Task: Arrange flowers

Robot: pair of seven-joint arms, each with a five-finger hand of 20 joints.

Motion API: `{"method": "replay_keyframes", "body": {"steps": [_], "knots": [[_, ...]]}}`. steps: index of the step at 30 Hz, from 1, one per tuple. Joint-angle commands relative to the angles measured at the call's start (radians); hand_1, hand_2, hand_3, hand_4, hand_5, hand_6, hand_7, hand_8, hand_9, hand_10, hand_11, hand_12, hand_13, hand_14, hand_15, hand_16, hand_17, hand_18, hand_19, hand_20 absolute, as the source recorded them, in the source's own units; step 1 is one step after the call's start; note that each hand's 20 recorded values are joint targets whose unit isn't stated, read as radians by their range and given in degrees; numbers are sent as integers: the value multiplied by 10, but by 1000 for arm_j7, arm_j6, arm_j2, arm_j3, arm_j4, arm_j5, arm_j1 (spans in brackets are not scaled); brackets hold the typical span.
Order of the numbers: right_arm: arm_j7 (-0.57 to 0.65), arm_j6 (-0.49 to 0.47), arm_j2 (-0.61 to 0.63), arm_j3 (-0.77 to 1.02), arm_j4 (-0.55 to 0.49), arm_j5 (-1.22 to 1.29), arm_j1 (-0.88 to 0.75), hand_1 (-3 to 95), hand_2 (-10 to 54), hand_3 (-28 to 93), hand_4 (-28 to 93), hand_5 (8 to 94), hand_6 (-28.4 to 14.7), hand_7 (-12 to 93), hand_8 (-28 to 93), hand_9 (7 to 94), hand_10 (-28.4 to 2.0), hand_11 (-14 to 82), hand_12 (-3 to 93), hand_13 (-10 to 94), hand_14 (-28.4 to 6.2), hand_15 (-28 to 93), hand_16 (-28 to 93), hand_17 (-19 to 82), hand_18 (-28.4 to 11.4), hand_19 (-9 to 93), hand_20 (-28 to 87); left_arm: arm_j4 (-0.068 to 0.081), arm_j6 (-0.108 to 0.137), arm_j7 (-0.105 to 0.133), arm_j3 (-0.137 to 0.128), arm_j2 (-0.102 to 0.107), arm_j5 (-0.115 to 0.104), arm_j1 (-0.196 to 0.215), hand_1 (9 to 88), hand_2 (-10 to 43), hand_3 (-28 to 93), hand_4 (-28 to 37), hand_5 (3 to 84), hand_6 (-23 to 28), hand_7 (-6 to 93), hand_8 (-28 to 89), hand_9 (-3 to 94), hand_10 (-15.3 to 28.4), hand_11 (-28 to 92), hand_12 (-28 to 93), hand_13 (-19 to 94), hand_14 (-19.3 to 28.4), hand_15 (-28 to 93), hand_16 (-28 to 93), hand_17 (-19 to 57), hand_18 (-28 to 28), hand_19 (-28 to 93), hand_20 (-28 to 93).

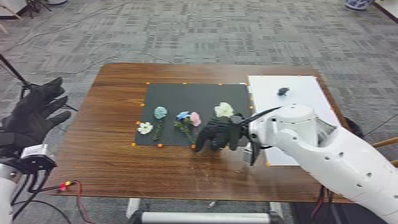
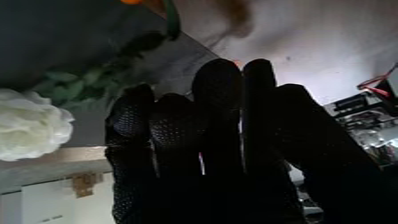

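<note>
With 12 o'clock at the far edge of the worktop (image 1: 115, 140), we locate the far white flower (image 1: 224, 109) at 12 o'clock from the right robot hand (image 1: 218, 136), near it on the dark mat (image 1: 200, 91). We find the pink flower (image 1: 195, 119) at 11 o'clock, the blue flower (image 1: 183, 115) between 10 and 11, the pale blue flower (image 1: 161, 112) at 10, and the near white flower (image 1: 145, 128) between 9 and 10. In the right wrist view, we observe that hand's fingers (image 2: 182, 125) curled, with a white bloom beside them. We cannot tell whether they touch a stem. We note the left robot hand (image 1: 35, 110) beyond the worktop's 9 o'clock edge, fingers apart.
</note>
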Motion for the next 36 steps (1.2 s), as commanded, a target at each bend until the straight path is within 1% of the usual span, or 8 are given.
{"method": "replay_keyframes", "body": {"steps": [1,3,14,18,21,23,27,36], "knots": [[5,15,-37,-17,16,-32,26,199,198,932,-97,475,51,189,-153,701,-111,512,574,592,-142,817,443,271,-232,798,556,-2,1,-5,0,-4,-2,1,299,-31,451,-283,176,13,187,-81,103,79,168,204,11,107,334,-46,-144,190,307,104],[9,6,-40,-19,23,-40,27,190,207,932,-90,476,51,187,-152,717,-111,515,556,592,-142,818,442,271,-232,798,555,-2,4,-4,1,-5,-3,0,300,-31,448,-283,176,13,187,-81,103,78,168,205,11,107,333,-46,-144,190,307,104],[3,6,-35,-23,27,-68,27,198,182,932,-91,486,52,193,-155,717,-111,517,551,593,-141,817,441,271,-232,798,555,-4,2,-2,-4,-7,-3,7,299,-31,450,-283,176,13,188,-81,104,78,168,205,11,107,334,-47,-144,190,308,105],[-10,-2,-35,-18,21,-71,25,243,106,932,-113,486,52,194,-157,721,-109,501,570,594,-140,817,439,271,-232,798,554,-4,4,-4,-2,-6,-3,4,299,-32,450,-283,176,13,188,-81,104,78,168,205,11,107,334,-47,-144,190,308,104],[-26,-1,-29,-13,12,-64,20,251,89,932,-131,486,52,195,-157,721,-110,503,567,595,-141,817,438,273,-231,798,553,-3,2,-3,-3,-6,-3,4,301,-31,448,-283,176,13,188,-81,103,78,167,204,11,107,334,-47,-144,190,308,104],[-33,11,-22,-7,5,-51,11,244,91,932,-142,486,52,195,-157,719,-111,511,559,594,-140,816,441,273,-231,798,553,-3,4,-4,-3,-6,-4,3,299,-32,452,-283,176,13,187,-81,103,78,167,205,11,106,334,-46,-144,190,308,104],[-43,-3,-17,8,-7,-57,0,209,123,932,-161,474,48,189,-154,709,-115,564,491,591,-140,814,441,272,-230,798,551,-4,4,-3,-6,-7,-4,5,299,-31,449,-283,176,13,188,-81,104,78,166,205,12,107,334,-47,-144,190,308,104],[-51,-27,-14,19,-12,-49,-10,202,117,932,-169,471,46,186,-151,701,-115,570,451,592,-141,810,442,273,-230,798,549,-3,4,-5,-6,-9,-2,4,298,-32,452,-283,177,12,188,-81,104,78,166,206,11,107,332,-47,-145,190,309,104]]}}
